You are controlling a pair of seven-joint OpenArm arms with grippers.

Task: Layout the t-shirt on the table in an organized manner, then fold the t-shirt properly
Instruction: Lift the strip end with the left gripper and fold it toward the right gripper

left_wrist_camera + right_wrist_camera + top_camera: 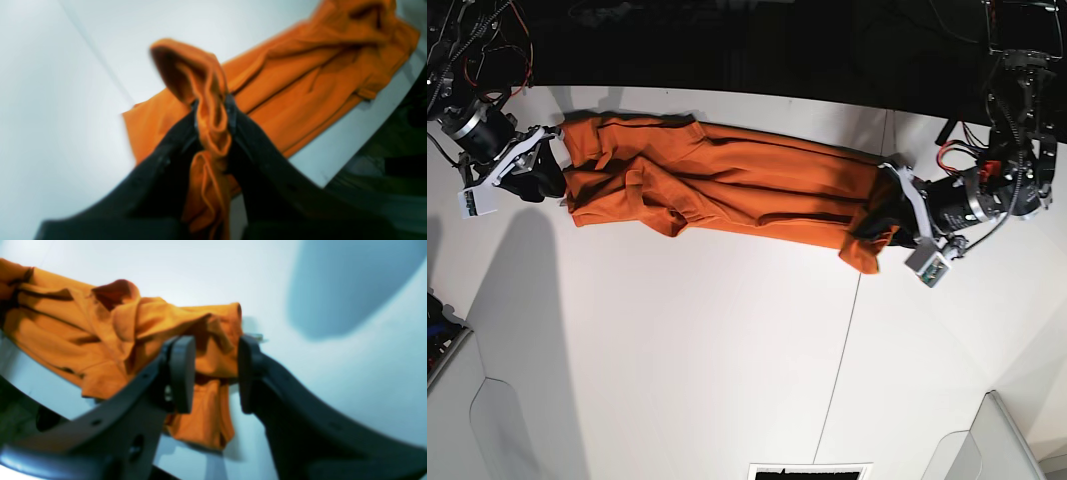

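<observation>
Orange cloth, the t-shirt, lies stretched in a crumpled band across my white bench. My left claw pinches a bunched fold of it. My right claw stands part open near the other end.

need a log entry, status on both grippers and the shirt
Left gripper shut on the t-shirt. Right gripper open, jaws near bunched cloth. Shirt stretched in a crumpled band along the table. Nothing in the way.
</observation>
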